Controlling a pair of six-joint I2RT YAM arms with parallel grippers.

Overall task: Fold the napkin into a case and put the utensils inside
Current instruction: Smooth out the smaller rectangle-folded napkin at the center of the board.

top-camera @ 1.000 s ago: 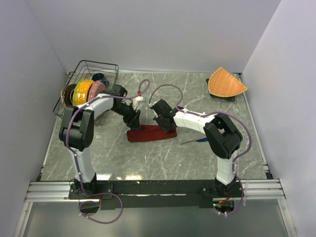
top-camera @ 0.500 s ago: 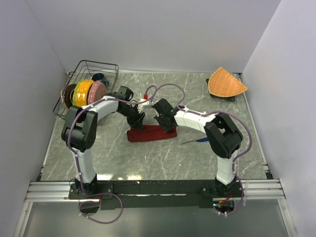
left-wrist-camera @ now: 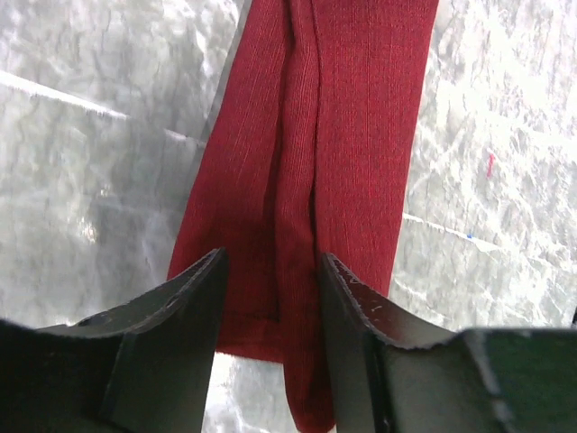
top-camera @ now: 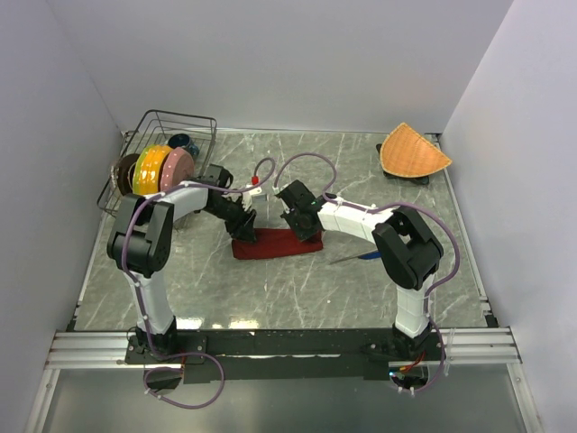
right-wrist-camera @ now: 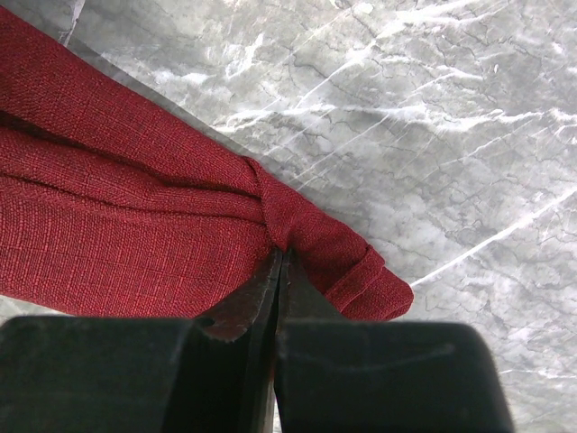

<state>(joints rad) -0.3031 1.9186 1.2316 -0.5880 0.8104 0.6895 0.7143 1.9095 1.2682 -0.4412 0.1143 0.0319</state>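
Note:
The dark red napkin (top-camera: 275, 244) lies folded into a long narrow strip on the marble table. My left gripper (top-camera: 241, 220) is at its left end. In the left wrist view the jaws are open and straddle the end of the napkin (left-wrist-camera: 315, 162), with the left gripper (left-wrist-camera: 270, 271) not closed on it. My right gripper (top-camera: 306, 227) is at the strip's right end. In the right wrist view the right gripper (right-wrist-camera: 281, 260) is shut and pinches a fold of the napkin (right-wrist-camera: 135, 225). The blue-purple knife (top-camera: 358, 258) lies right of the napkin. The fork is not in view.
A wire dish rack (top-camera: 206, 122) with coloured plates stands at the back left. An orange woven fan-shaped mat (top-camera: 413, 152) is at the back right corner. White walls close in the table on three sides.
My left arm swung a little to the right and then back left at the napkin's left end. The right arm and the napkin have hardly moved.

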